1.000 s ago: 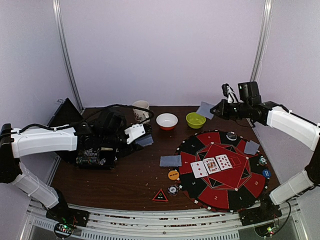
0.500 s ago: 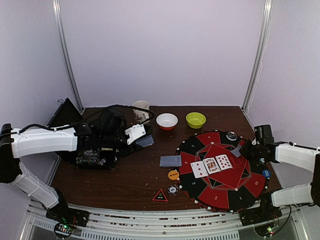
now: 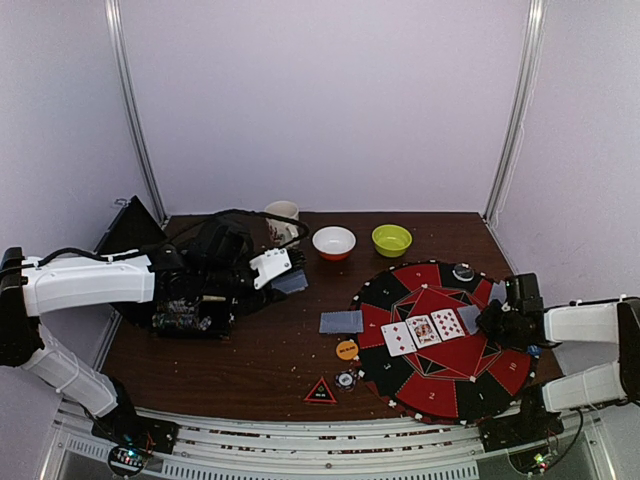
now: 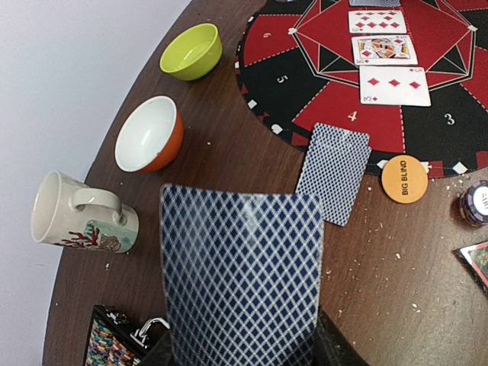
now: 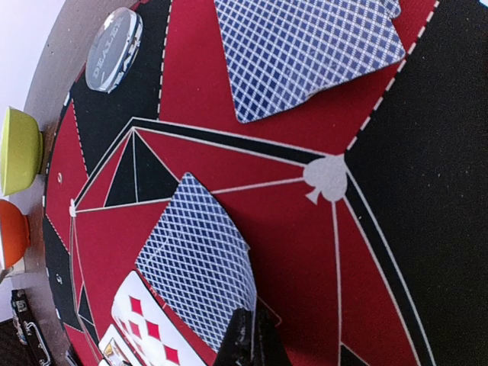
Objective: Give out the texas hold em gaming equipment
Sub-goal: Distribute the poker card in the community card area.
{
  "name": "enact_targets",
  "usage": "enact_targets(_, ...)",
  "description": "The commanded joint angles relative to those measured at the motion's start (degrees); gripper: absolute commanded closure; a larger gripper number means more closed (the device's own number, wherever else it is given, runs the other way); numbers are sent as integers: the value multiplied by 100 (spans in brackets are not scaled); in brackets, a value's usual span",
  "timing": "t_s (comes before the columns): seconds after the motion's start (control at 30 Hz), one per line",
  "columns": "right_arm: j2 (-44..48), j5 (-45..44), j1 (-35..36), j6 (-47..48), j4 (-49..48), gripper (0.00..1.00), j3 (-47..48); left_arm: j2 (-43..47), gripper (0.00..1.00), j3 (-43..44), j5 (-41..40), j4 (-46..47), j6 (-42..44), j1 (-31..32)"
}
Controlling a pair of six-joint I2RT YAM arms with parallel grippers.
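Placement on mat (image 3: 440,385) | right hand (image 5: 250,335) clamps face-down card (image 5: 194,259) by its corner at mat centre, beside face-up row (image 3: 425,330) | left hand (image 3: 275,266) grips card deck (image 4: 240,267), off mat's left | lower flat, square up, release gently

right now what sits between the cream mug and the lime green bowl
The round white bowl with an orange outside, clearest in the left wrist view.

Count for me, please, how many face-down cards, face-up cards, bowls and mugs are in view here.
Face-down cards: 4
Face-up cards: 3
Bowls: 2
Mug: 1
Total: 10
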State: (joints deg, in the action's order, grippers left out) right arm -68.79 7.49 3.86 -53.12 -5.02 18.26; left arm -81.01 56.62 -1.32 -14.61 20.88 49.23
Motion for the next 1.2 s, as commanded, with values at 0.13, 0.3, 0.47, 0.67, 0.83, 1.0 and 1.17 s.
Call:
enact_targets(0.13, -94, 167, -25, -482, -500, 100, -324, 138, 56, 42, -44, 231, -24, 43)
enact_targets(0.3, -329, 333, -28, -339, -462, 100, -170, 144, 56, 35, -61, 233, -23, 43)
enact_targets(0.47, -219, 388, -17, -250, -380, 100, -208, 143, 56, 33, -69, 231, -14, 43)
enact_targets(0.67, -87, 409, -17, -197, -198, 100, -236, 138, 56, 34, -70, 231, -14, 43)
enact_targets(0.83, -28, 441, -16, -104, 46, 100, -111, 130, 56, 36, -72, 224, -14, 47)
enact_targets(1.0, 64, 407, -17, -162, 93, 94, -81, 130, 56, 35, -73, 222, -16, 51)
enact_targets(1.17, 258, 337, -18, -222, 394, 62, 49, 130, 56, 40, -85, 222, -15, 51)
